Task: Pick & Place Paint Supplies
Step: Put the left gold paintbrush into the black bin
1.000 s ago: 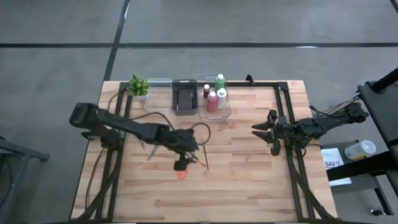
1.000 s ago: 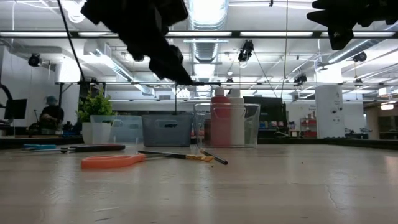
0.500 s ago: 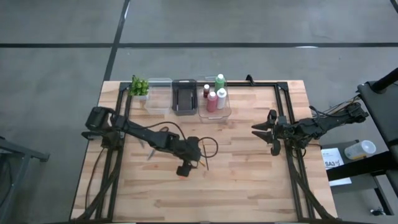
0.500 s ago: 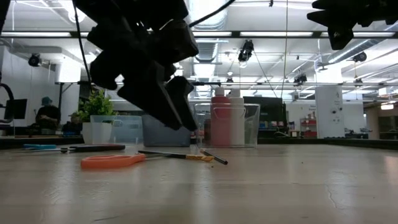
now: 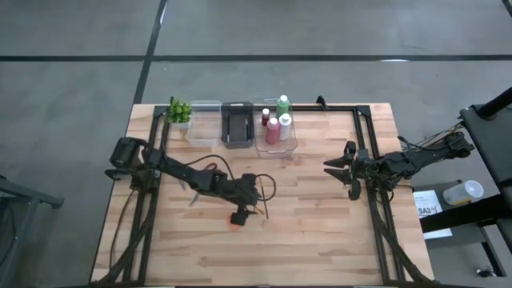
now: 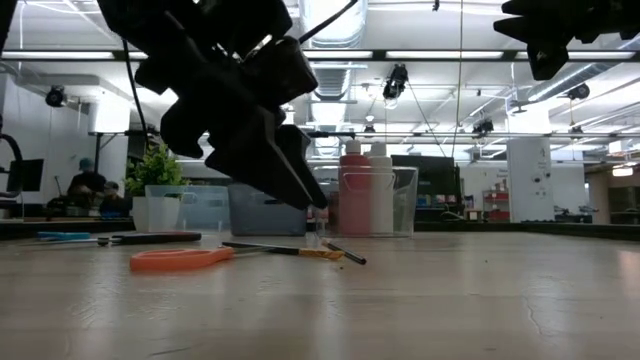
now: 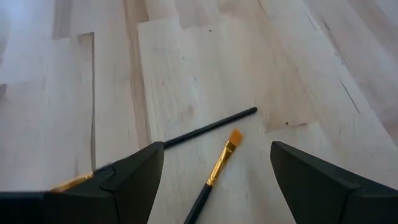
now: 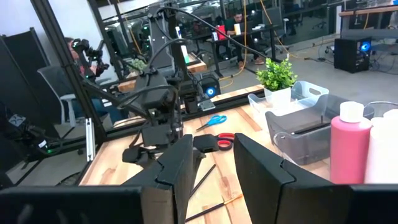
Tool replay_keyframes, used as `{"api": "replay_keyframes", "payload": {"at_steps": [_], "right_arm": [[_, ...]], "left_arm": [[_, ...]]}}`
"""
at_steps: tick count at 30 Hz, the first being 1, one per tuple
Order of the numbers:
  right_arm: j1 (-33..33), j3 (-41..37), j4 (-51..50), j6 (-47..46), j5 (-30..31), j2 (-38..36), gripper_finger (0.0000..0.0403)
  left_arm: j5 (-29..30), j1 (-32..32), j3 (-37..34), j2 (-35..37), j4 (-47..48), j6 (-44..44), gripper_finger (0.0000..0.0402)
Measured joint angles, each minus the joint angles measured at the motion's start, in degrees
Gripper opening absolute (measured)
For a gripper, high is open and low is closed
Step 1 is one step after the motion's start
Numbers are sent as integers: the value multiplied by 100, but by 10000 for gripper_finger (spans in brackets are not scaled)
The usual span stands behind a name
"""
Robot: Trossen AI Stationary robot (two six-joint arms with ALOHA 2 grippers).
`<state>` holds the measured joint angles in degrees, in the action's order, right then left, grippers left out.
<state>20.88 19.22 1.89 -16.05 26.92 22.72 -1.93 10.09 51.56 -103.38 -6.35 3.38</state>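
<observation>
Two thin dark-handled brushes (image 7: pixel 217 167) lie flat on the wooden table, one with an orange tip; they also show in the high view (image 5: pixel 261 210). My left gripper (image 7: pixel 217 149) hangs open just above them (image 5: pixel 251 204), a finger to each side, touching nothing. Red-handled scissors (image 6: pixel 180 258) lie flat beside the brushes, toward the table's near-left (image 5: pixel 233 223). Green, red and white paint bottles (image 5: pixel 278 124) stand in a clear bin at the far edge. My right gripper (image 5: pixel 330 166) waits open, high over the table's right part (image 8: pixel 212 149).
Along the far edge stand a small potted plant (image 5: pixel 178 110), a clear bin (image 5: pixel 205 130), a dark bin (image 5: pixel 237 124) and the bottles' clear bin (image 5: pixel 277 146). A blue tool (image 6: pixel 60 236) lies at the left. People sit in the room beyond the table.
My left gripper has come down from high above the table to just over the brushes, staying open. The brushes and scissors have kept their places.
</observation>
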Motion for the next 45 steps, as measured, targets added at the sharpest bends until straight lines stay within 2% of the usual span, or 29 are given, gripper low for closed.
{"api": "replay_keyframes", "payload": {"at_steps": [5,14,21,27,45], "right_arm": [[-2,0,0,0,0,-5,116],[-2,0,-2,0,0,39,116],[-2,0,-4,2,2,63,116],[-4,0,-2,2,2,63,116],[-2,0,-2,0,2,63,116]], "left_arm": [[-27,7,-96,-263,-415,-151,303],[-171,132,68,-790,-519,-76,303],[-229,144,84,-930,-641,94,294],[-165,144,80,-924,-613,111,259],[26,151,67,-954,-540,113,114]]}}
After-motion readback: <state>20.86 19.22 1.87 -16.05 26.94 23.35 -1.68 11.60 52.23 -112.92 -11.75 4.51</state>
